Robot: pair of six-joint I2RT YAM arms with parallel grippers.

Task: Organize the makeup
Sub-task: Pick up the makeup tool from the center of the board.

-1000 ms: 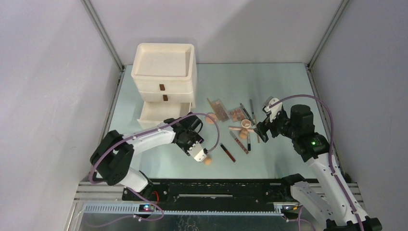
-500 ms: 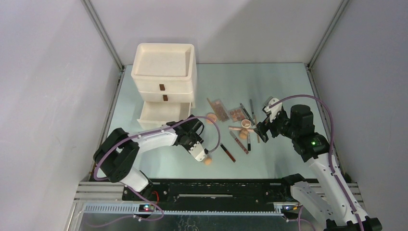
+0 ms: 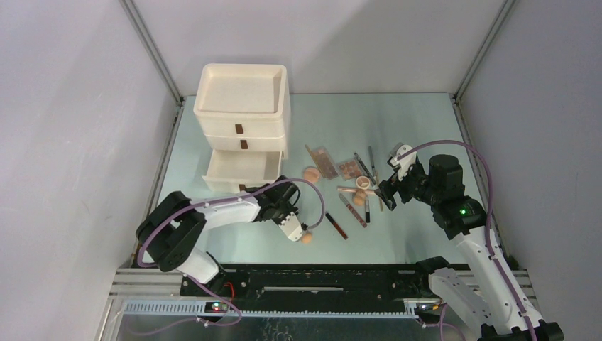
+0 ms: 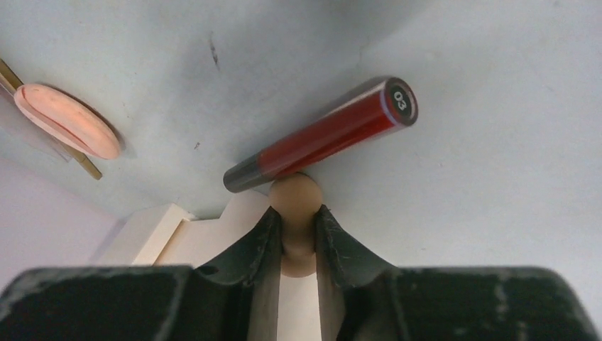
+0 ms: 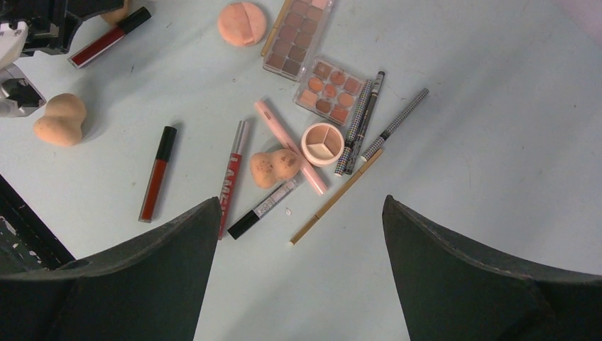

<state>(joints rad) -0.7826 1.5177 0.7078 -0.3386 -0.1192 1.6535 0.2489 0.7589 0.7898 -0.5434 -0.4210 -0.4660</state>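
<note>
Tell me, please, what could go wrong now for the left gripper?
The left gripper pinches the sponge only at its narrow part; being soft, it may slip out on lifting. The red tube lies just beyond the sponge, so a forward push could knock it and make it roll.

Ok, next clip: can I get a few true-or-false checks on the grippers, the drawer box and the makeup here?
1. The left gripper has a peach sponge between its fingers. True.
2. The right gripper grips a pencil. False: it is wide open above the makeup and holds nothing.
3. The bottom drawer of the drawer box is pulled out. True.
4. The round compact sits in that drawer. False: it lies on the table.
5. The dark-red tube just beyond the left fingers stands upright. False: it lies flat.
</note>
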